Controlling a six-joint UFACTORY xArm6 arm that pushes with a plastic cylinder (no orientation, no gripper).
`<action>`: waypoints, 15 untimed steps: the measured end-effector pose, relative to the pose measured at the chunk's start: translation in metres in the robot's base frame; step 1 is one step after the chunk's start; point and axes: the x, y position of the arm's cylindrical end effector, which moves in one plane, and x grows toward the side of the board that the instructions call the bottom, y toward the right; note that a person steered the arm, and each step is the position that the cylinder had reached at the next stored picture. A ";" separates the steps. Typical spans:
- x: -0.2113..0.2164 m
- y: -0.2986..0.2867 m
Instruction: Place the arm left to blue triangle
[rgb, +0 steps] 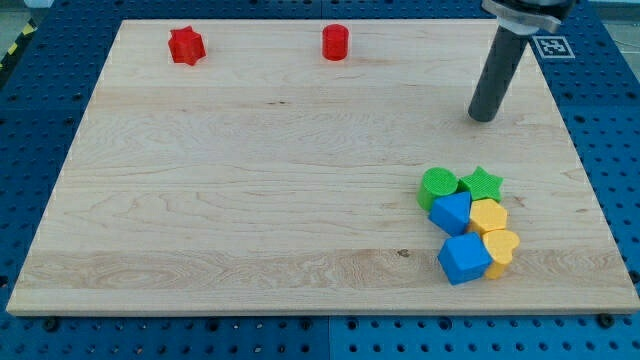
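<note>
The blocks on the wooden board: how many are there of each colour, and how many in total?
Red: 2, a star and a cylinder
Green: 2, a round block and a star
Blue: 2, a triangle and a cube
Yellow: 2, a block and a heart
Total: 8

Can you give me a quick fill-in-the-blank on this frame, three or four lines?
1. My tip sits toward the view's ____ from the block cluster.
2. The red star and the red cylinder lie near the board's ____ edge.
3. The green star sits to the view's right of the green ____.
4. The blue triangle lies above the blue ____.

Missing: top; top; cylinder; cube
</note>
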 end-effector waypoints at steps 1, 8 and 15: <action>0.006 0.000; 0.148 0.054; 0.223 0.025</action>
